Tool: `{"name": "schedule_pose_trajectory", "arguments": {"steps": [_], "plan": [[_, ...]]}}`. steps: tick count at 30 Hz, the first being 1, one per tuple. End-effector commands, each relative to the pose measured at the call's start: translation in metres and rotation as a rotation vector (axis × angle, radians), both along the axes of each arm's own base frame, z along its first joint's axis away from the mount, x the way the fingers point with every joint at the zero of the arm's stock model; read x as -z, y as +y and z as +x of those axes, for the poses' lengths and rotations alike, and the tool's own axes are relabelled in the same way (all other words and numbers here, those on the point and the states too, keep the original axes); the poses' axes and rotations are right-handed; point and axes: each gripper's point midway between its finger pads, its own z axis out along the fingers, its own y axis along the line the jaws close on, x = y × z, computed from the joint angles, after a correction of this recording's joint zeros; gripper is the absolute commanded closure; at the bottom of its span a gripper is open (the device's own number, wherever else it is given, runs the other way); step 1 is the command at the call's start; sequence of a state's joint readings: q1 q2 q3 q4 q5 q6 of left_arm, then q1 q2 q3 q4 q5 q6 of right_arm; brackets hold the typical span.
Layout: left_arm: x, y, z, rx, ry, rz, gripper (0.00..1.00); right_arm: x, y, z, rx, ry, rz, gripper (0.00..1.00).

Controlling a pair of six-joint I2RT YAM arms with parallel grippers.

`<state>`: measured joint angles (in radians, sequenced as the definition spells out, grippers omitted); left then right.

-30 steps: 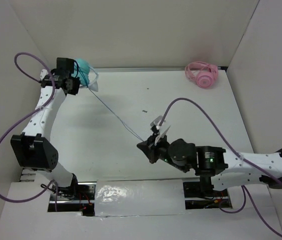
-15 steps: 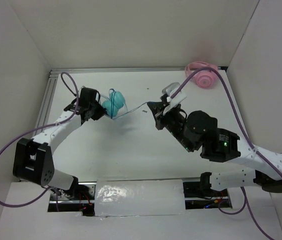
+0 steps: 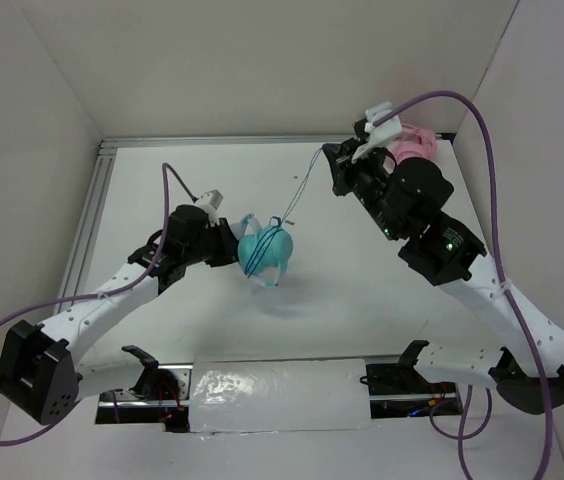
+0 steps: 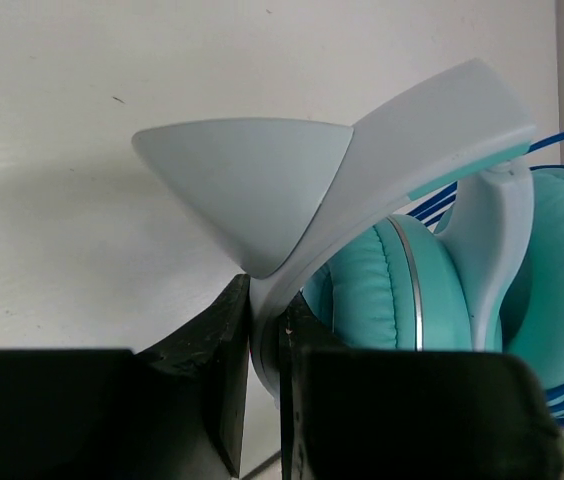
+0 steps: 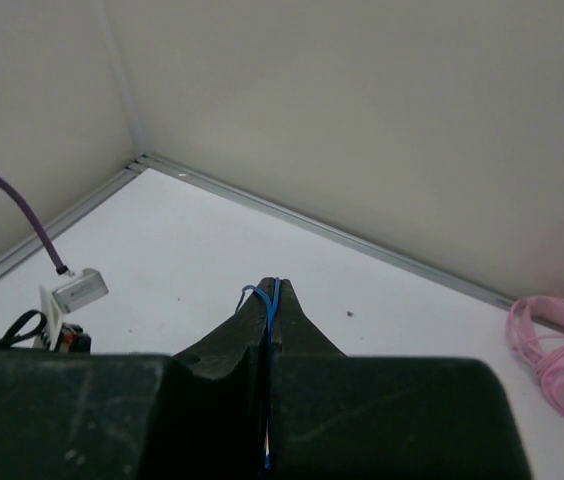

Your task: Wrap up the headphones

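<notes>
Clamping the teal round-cupped headphones (image 3: pixel 264 248) by their white-grey band (image 4: pixel 402 130) in the left pincer (image 4: pixel 262 350), well apart from the pink headphones (image 5: pixel 559 352), and pinching the thin blue cable (image 5: pixel 275 297) near those in the right pincer (image 3: pixel 335 172), likely to wind it tight.

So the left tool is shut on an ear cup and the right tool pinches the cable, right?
Not quite: the left tool is shut on the band instead, as the left wrist view shows. The right tool does pinch the cable.
</notes>
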<state>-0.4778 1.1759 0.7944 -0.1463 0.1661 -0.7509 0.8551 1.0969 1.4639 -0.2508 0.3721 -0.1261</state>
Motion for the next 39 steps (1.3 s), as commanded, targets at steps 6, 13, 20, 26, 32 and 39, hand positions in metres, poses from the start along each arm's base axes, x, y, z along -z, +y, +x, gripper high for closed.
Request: {"name": "schedule_pose_trajectory", "arguments": {"steps": [6, 13, 20, 26, 32, 39], "plan": [[-0.049, -0.042, -0.052, 0.273, -0.150, -0.109, 1.00, -0.024, -0.005, 0.024, -0.057, -0.055, 0.125, 1.00], [-0.062, -0.034, -0.066, 0.261, -0.163, -0.134, 1.00, 0.021, -0.039, 0.038, 0.044, 0.023, 0.172, 1.00], [-0.088, -0.010, -0.060, 0.121, -0.225, -0.143, 1.00, 0.089, -0.064, 0.028, 0.057, 0.113, 0.227, 1.00], [-0.117, 0.003, -0.059, 0.073, -0.277, -0.169, 1.00, 0.128, -0.073, 0.026, 0.077, 0.157, 0.251, 1.00], [-0.152, 0.003, -0.072, 0.118, -0.355, -0.236, 1.00, 0.166, -0.059, 0.030, 0.002, 0.207, 0.215, 1.00], [-0.206, -0.004, -0.082, 0.183, -0.438, -0.328, 1.00, 0.208, -0.014, 0.039, -0.153, 0.246, 0.184, 1.00]]}}
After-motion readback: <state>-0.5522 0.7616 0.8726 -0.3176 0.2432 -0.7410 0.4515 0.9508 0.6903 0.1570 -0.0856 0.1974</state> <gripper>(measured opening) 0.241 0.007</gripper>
